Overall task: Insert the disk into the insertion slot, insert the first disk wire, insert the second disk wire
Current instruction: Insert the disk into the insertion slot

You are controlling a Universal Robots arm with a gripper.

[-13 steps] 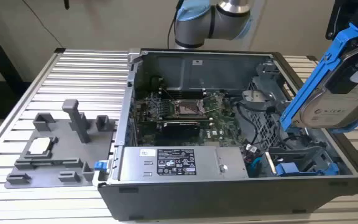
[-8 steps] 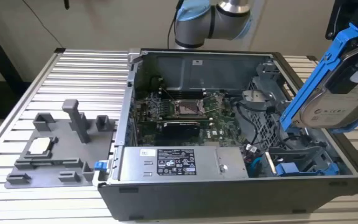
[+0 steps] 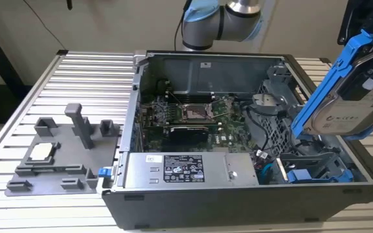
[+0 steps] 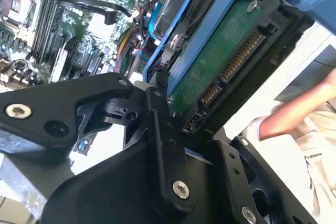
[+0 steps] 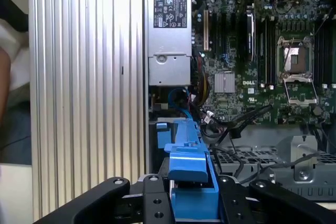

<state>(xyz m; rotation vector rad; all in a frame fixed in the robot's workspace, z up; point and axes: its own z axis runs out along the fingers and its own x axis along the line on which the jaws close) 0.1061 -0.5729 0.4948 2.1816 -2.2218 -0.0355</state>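
My gripper (image 3: 371,53) is shut on the disk (image 3: 348,107), a silver-grey drive in a bright blue bracket. It hangs tilted above the open computer case's edge, at the exterior view's right. The insertion slot (image 3: 313,170), a grey metal bay with blue fittings, lies below it in the case's near corner. In the second wrist view the disk's green circuit board (image 4: 220,61) faces the camera between my black fingers (image 4: 163,145). In the first wrist view the blue bracket (image 5: 189,166) stands between the fingers (image 5: 152,203). Loose blue and black cables (image 3: 264,167) lie beside the bay.
The open case (image 3: 238,204) rests on a slatted metal table (image 3: 76,87). Inside it are a grey labelled power-supply box (image 3: 180,170) and the motherboard (image 3: 193,114). A grey fixture plate (image 3: 57,155) lies at the exterior view's left. A person's arm (image 4: 294,114) is beyond the table's edge.
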